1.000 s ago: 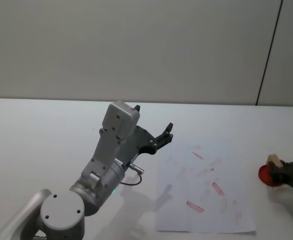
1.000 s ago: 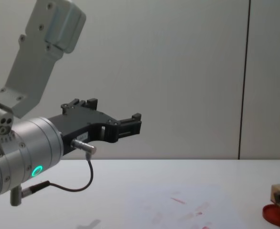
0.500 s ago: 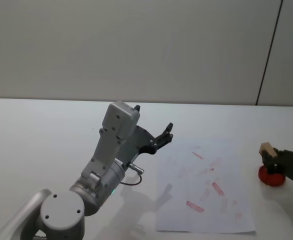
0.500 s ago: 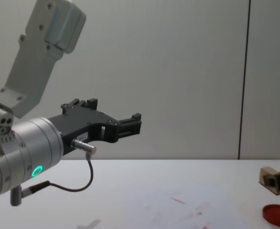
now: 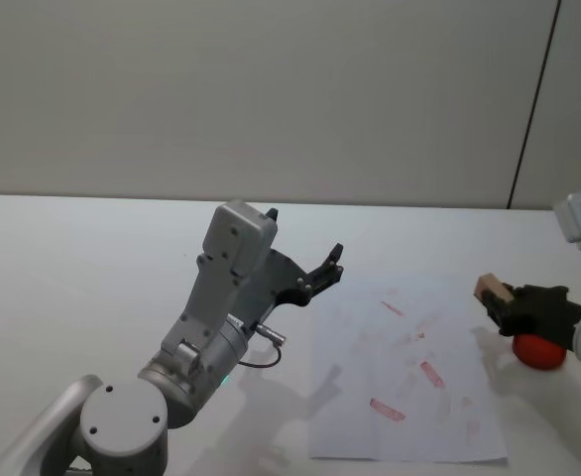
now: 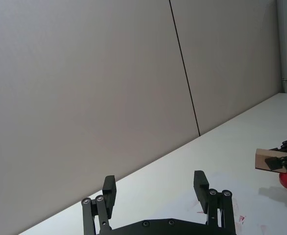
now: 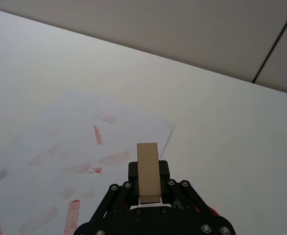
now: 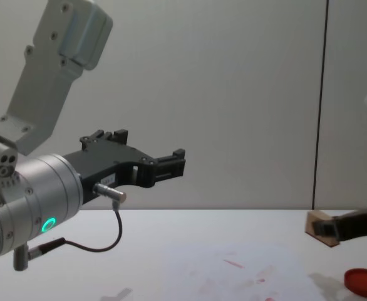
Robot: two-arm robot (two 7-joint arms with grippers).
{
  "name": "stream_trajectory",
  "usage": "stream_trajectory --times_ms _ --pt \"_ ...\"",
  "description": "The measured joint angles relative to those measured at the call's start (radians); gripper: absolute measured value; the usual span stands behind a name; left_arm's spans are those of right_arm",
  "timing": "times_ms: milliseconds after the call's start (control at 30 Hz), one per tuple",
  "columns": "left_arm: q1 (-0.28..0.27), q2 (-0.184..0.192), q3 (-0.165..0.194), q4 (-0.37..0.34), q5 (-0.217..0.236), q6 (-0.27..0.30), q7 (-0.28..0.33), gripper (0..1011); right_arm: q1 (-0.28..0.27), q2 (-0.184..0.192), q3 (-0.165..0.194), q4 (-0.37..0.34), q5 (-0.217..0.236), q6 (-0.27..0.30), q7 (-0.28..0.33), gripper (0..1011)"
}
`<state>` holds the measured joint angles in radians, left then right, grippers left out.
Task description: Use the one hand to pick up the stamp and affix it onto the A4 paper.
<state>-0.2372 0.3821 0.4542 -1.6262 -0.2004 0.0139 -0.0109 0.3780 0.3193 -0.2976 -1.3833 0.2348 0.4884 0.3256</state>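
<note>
The stamp [image 5: 487, 288] is a small tan wooden block, and my right gripper [image 5: 502, 303] is shut on it, holding it in the air. It hangs just off the right edge of the A4 paper [image 5: 409, 382], a white sheet with red stamp marks. In the right wrist view the stamp [image 7: 148, 170] stands between the black fingers [image 7: 131, 171], with the paper [image 7: 60, 147] below and beyond it. From the chest, the stamp [image 8: 321, 225] floats above the table. My left gripper [image 5: 326, 266] is raised and open, parked left of the paper.
A round red ink pad [image 5: 538, 352] lies on the white table [image 5: 72, 268] right of the paper, under my right forearm; it also shows low at the right in the chest view as the ink pad [image 8: 365, 282]. A grey wall stands behind the table.
My right gripper has lifted the stamp off the red ink pad and carried it left toward the paper. The left arm has not moved.
</note>
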Motion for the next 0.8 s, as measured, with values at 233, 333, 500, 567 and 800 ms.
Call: stream_trajectory --times_ms 233,333,500,567,800 --pt "0.0 0.0 0.0 0.0 0.0 0.0 0.0 1002 0.041 -0.006 -0.011 0.028 -0.036 0.011 0.116 217" --pt "0.0 0.0 0.0 0.0 0.0 0.0 0.0 1002 0.059 -0.009 -0.017 0.041 -0.056 0.016 0.172 217" --pt "0.0 0.0 0.0 0.0 0.0 0.0 0.0 1002 0.091 -0.015 -0.029 0.061 -0.096 0.026 0.273 217" --pt "0.0 0.0 0.0 0.0 0.0 0.0 0.0 1002 0.1 -0.017 -0.033 0.066 -0.108 0.027 0.299 217" --pt "0.0 0.0 0.0 0.0 0.0 0.0 0.0 1002 0.139 -0.027 -0.057 0.089 -0.174 0.033 0.419 217"
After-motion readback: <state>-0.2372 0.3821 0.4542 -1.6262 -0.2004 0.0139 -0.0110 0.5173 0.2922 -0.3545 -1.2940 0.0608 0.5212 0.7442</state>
